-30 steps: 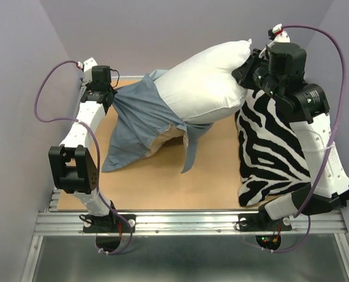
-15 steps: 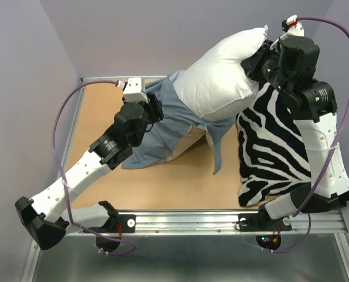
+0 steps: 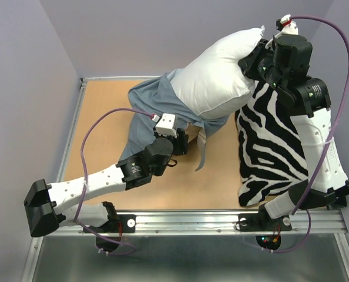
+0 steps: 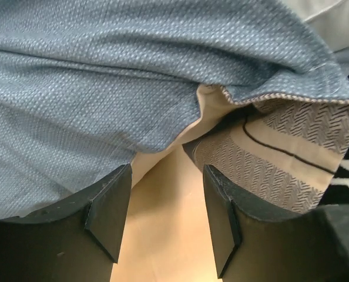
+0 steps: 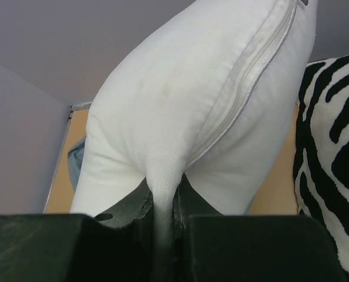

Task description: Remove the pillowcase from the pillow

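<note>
The right hand [image 5: 163, 220] was clamped on the upper corner of the pillow [image 3: 218, 79]. The pillow sloped down-left into the pillowcase [image 3: 148, 103], which covered its lower end on the counter [image 3: 101, 117]. The left hand [image 4: 165, 176], fingers apart, sat nearer, with the case's hem just ahead.

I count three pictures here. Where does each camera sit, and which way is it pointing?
Top external: fixed above and behind, looking down on the table; the left arm and right arm show.
Left wrist: rides the left arm, facing the pillowcase edge past its open left tool.
Right wrist: rides the right arm, looking along the pillow pinched in the right tool.
Shared: the zebra cushion shows in the top and right wrist views.
</note>
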Controlling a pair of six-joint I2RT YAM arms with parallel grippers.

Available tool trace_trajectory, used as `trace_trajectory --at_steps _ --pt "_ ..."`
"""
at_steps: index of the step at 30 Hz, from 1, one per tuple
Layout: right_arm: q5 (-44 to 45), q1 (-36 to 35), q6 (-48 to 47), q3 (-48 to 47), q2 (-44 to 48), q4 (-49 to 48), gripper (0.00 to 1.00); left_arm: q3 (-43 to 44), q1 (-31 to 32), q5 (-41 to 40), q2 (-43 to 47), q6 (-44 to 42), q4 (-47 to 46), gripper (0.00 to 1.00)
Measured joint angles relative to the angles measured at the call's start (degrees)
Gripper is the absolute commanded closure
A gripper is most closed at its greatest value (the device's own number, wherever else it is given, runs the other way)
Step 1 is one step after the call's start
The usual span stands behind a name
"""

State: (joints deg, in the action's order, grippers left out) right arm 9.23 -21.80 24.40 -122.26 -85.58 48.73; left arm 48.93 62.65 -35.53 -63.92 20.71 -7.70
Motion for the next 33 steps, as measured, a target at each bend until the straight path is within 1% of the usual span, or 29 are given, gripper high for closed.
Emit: trace_trajectory --at_steps 7,9,11,12,13,14,15,19,23,25,28,31,33 --pt "0.0 0.0 0.0 0.0 0.0 -0.2 0.99 -0.2 0.1 -4.2 -4.0 -4.2 -8.7 0.39" --pt "0.0 0.0 0.0 0.0 0.0 -0.2 0.99 0.0 0.1 -4.4 -5.8 -5.8 -10.3 0.42" --pt "0.0 0.0 0.0 0.0 0.0 -0.3 0.99 0.6 0.1 -4.9 -7.9 -7.4 -10.9 0.48" --pt "0.0 0.0 0.0 0.0 -0.1 -0.3 0.99 1.4 0.1 -5.4 -9.1 -8.0 -11.1 0.53" --pt "0.0 0.0 0.0 0.0 -0.1 -0.3 0.99 2.1 0.1 -6.1 -10.3 -8.6 -11.4 0.75" --pt "0.0 0.0 0.0 0.0 -0.1 -0.3 0.99 2.5 0.1 -6.8 -10.9 -9.1 -11.4 0.93" --pt "0.0 0.0 0.0 0.0 -0.1 -0.3 0.99 2.8 0.1 -7.5 -11.2 -9.2 -11.6 1.00" --pt "0.0 0.0 0.0 0.0 -0.1 -0.3 0.99 2.8 0.1 -9.2 -11.3 -9.2 -11.7 1.00" --pt "0.0 0.0 0.0 -0.2 -0.5 -0.3 1.00 2.0 0.1 -10.2 -11.2 -5.7 -11.3 1.00" --pt "0.4 0.0 0.0 -1.0 -1.1 -0.3 1.00 -0.3 -0.5 -10.3 -11.1 -1.7 -11.3 1.00" --pt "0.9 0.0 -0.2 -2.1 -1.5 -0.1 0.99 -6.5 -3.0 -8.9 -10.8 5.7 -11.0 1.00" --pt "1.0 -0.4 -0.3 -4.0 -1.9 1.9 0.99 -11.4 -8.3 -6.2 -11.4 13.1 -8.8 1.00" --pt "1.0 -0.7 -0.3 -5.2 -2.3 3.2 1.00 -11.8 -10.8 -4.7 -12.4 16.5 -8.3 1.00"
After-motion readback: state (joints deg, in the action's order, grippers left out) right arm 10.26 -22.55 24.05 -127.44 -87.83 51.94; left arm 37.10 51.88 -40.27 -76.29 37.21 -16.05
